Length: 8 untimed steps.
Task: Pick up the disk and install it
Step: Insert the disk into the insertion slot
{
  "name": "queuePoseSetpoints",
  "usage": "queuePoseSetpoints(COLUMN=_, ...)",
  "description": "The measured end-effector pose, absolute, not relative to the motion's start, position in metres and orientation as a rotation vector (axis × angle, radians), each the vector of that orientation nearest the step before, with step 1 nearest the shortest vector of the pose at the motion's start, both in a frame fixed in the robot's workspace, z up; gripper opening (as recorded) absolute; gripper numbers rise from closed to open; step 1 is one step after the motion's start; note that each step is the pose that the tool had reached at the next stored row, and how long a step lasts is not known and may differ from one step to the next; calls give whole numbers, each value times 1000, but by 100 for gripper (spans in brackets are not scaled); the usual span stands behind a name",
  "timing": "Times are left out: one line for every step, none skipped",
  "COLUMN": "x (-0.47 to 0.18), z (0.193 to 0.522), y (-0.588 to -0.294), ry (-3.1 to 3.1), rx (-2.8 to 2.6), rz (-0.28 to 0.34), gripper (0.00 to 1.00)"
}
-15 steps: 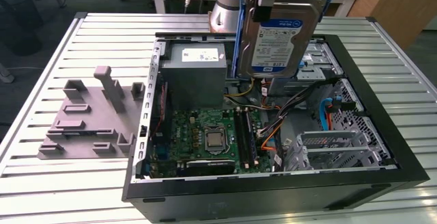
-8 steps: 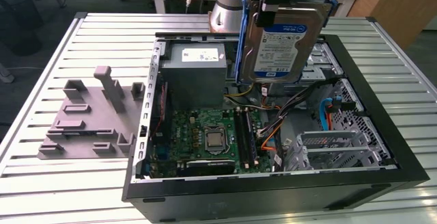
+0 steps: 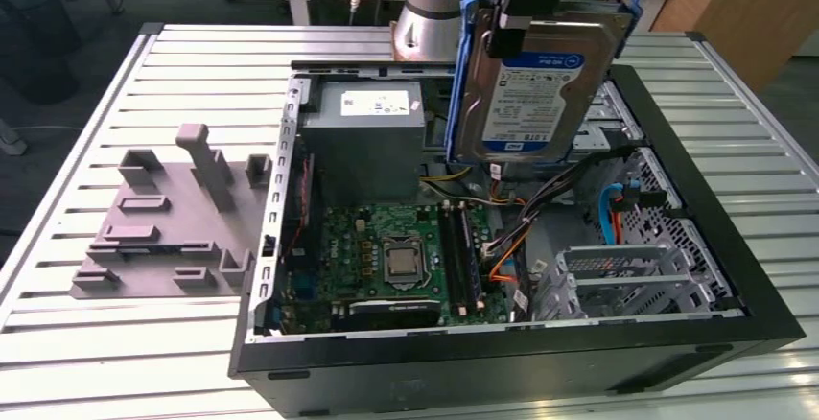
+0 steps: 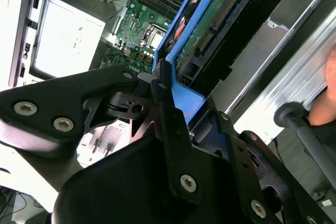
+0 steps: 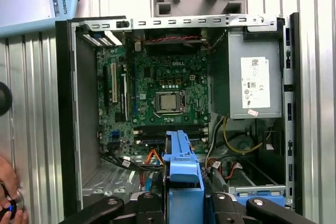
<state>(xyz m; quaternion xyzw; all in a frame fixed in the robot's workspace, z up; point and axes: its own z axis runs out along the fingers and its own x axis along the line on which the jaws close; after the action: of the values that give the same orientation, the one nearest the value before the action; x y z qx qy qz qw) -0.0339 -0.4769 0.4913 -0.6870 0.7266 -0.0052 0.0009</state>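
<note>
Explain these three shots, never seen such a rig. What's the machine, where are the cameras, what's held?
One robot arm stands at a slatted metal table. The exterior view looks on from off the arm; both wrist views come from cameras riding near its wrist. On the table lie an open computer case and, on the exterior view's left, a gray fixture plate. The tool is shut on the disk, a silver drive in a blue carrier, held roughly upright above the case, not yet installed.

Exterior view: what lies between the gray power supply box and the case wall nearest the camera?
The green circuit board lies there, in the exterior view.
</note>
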Motion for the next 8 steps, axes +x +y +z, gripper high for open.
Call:
queuePoseSetpoints(x=-33, z=491, y=-477, ry=2281, rx=-2157, rz=-16, gripper=36)
queuePoseSetpoints(x=-31, z=491, y=-477, ry=2281, rx=-2157, rz=-16, gripper=36)
queuePoseSetpoints(x=-30, z=491, y=-477, ry=2282, rx=-2157, rz=-16, gripper=36)
queuePoseSetpoints(x=-29, z=491, y=-477, ry=2282, rx=-2157, rz=-16, gripper=36)
queuePoseSetpoints(x=-28, z=491, y=-477, ry=2282, rx=-2157, rz=-16, gripper=36)
queuePoseSetpoints(x=-27, z=491, y=-477, ry=2282, rx=-2157, rz=-16, gripper=36)
queuePoseSetpoints(x=-26, z=491, y=-478, ry=2282, rx=-2157, rz=-16, gripper=36)
queuePoseSetpoints(x=-26, z=491, y=-479, ry=2282, rx=-2157, rz=-16, gripper=36)
